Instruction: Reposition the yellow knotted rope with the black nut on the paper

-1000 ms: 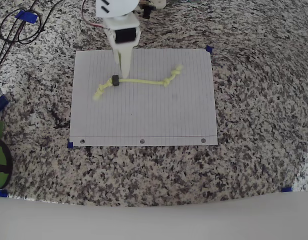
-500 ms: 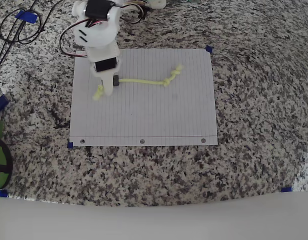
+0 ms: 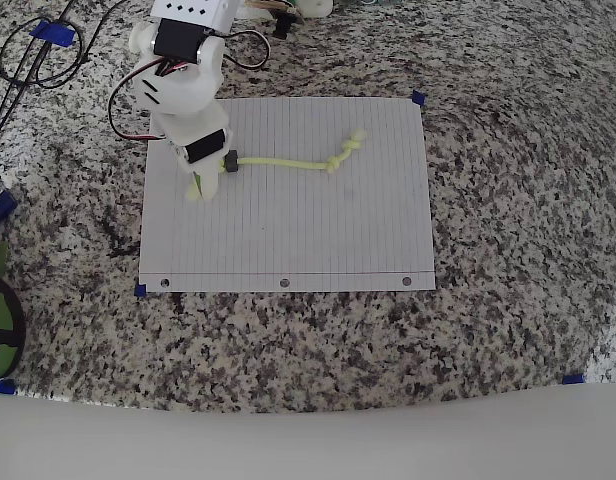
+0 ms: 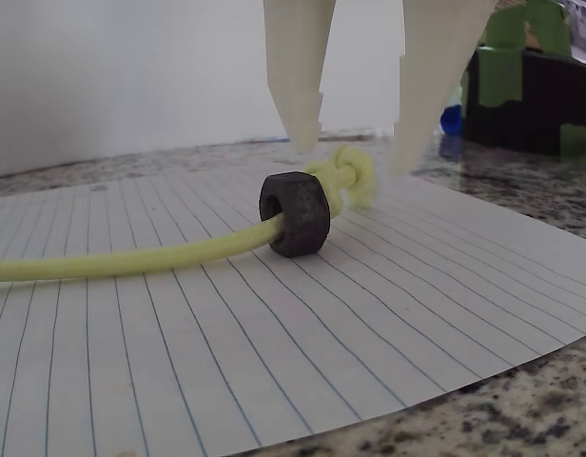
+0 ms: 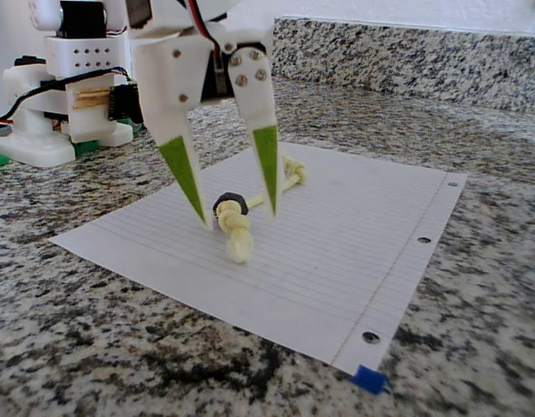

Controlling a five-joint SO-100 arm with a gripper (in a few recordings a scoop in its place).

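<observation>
Open gripper (image 5: 234,217) straddling the rope's (image 3: 283,161) nut (image 3: 230,163) end on the paper (image 3: 288,240).

Overhead view: the rope lies across the far half of the paper, one knot far right, the nut near its left end; the arm (image 3: 183,85) covers that left end, so the jaws cannot be judged here. Wrist view: the two fingers (image 4: 298,67) stand spread apart, tips just above the paper (image 4: 274,333), with the end knot between them and the nut (image 4: 295,213) just nearer the camera; nothing is held, and the rope (image 4: 131,259) runs off left. Fixed view: the fingers (image 5: 182,169) point down, one either side of the nut (image 5: 229,207), holding nothing; whether the tips touch the paper (image 5: 337,252) is unclear.
</observation>
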